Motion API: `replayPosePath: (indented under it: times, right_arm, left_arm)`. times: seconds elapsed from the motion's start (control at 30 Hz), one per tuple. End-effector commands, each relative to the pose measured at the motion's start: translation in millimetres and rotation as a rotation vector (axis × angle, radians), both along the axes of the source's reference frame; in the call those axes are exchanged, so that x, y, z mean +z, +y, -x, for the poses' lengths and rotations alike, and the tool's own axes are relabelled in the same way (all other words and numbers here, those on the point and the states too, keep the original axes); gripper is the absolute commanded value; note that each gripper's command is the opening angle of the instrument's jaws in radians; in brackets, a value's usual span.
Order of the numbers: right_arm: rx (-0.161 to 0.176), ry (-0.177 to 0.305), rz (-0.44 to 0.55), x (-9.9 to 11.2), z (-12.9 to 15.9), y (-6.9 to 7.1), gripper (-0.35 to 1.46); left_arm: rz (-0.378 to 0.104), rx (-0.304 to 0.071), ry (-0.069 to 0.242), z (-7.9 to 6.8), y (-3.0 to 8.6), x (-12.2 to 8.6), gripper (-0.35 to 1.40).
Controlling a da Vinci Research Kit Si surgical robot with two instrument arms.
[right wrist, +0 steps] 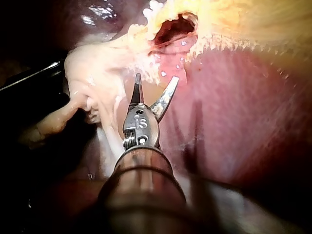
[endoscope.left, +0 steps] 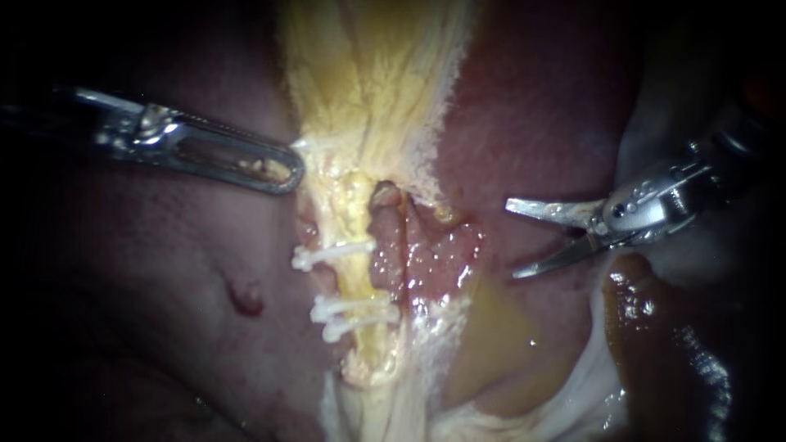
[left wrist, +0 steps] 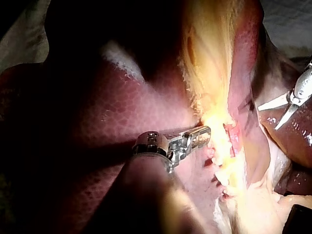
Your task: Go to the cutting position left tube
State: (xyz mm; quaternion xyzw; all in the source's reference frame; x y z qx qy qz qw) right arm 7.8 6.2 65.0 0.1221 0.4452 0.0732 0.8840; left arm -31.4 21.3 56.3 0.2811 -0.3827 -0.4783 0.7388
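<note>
Centrally, locate the left tube (endoscope.left: pixel 354 282), a yellow strand running down the middle of the frame, crossed by one white clip (endoscope.left: pixel 332 254) above and a pair of clips (endoscope.left: pixel 354 315) below, with pink tissue (endoscope.left: pixel 389 237) just right of it. At middle right, note the right instrument (endoscope.left: pixel 513 239), jaws spread wide as two thin blades, holding nothing, well apart from the tube. At upper left, note the left instrument (endoscope.left: pixel 282 170), jaws closed on the edge of the yellow tissue (endoscope.left: pixel 368 98).

The left instrument (endoscope.left: pixel 282 173) fades into darkness at the frame's left edge; the right instrument (endoscope.left: pixel 512 237) blurs toward the right edge.
</note>
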Motion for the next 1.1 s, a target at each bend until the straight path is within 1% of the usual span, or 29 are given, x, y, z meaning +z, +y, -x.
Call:
replayPosePath:
  times: [0.03,0.07,0.13,0.2,0.27,0.4,0.53,0.7,0.87,0.97,1.1]
  right_arm:
    - [-0.004,0.005,-0.004,0.0,-0.2,-0.1,1.45]
    - [-0.006,0.007,-0.006,0.0,-0.3,-0.1,1.45]
    - [-0.021,0.019,-0.017,0.1,-0.7,-0.4,1.45]
    - [-0.041,0.036,-0.030,0.1,-1.5,-1.1,1.45]
    - [-0.057,0.047,-0.035,0.3,-2.5,-1.9,1.45]
    - [-0.083,0.066,-0.078,0.6,-5.4,-4.5,1.45]
    - [-0.091,0.083,-0.117,0.5,-7.7,-5.9,1.45]
    - [-0.090,0.107,-0.161,0.8,-9.6,-6.5,1.45]
    - [-0.096,0.107,-0.191,2.4,-10.5,-7.1,1.45]
    - [-0.097,0.105,-0.212,3.5,-11.0,-7.1,1.45]
    - [-0.102,0.107,-0.234,4.7,-11.3,-6.7,1.44]
  left_arm:
    - [0.000,-0.002,0.000,0.2,0.0,0.0,-0.35]
    - [0.000,-0.002,0.001,0.2,-0.1,-0.1,-0.35]
    - [0.001,-0.004,0.002,0.4,-0.2,-0.2,-0.35]
    - [0.001,-0.006,0.003,0.6,-0.4,-0.3,-0.35]
    - [0.002,-0.009,0.002,0.8,-0.5,-0.5,-0.35]
    - [0.002,-0.010,0.002,1.2,-0.8,-0.6,-0.35]
    - [0.002,-0.009,0.002,1.4,-0.9,-0.5,-0.35]
    - [0.000,-0.006,0.000,1.7,-1.1,-0.5,-0.35]
    - [-0.001,-0.006,-0.001,1.9,-1.2,-0.7,-0.35]
    - [-0.003,-0.004,-0.002,2.0,-1.2,-0.7,-0.35]
    - [-0.002,-0.005,-0.002,2.1,-1.3,-0.8,-0.35]
